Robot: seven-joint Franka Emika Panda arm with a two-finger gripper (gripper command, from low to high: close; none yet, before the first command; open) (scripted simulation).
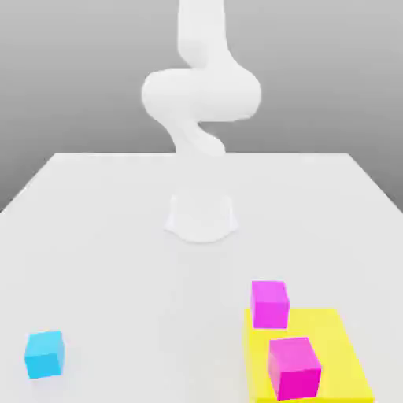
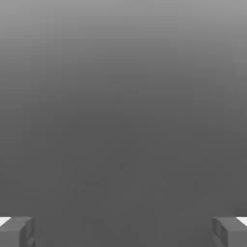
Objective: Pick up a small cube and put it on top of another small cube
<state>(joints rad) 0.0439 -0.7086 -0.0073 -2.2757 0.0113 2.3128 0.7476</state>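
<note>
Yellow slab partly hidden beneath two magenta cubes.

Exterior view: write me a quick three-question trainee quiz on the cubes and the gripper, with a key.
1. Multiple choice: which cube stands off the yellow slab?
a) a magenta one
b) the blue one
c) none

2. True or false: the gripper has a cube between its fingers.

3. Fill in: in the exterior view, the blue cube is toward the view's ____ and the magenta cubes, the nearer and the farther, toward its ____.

Key: 1 b; 2 false; 3 left, right.
</note>
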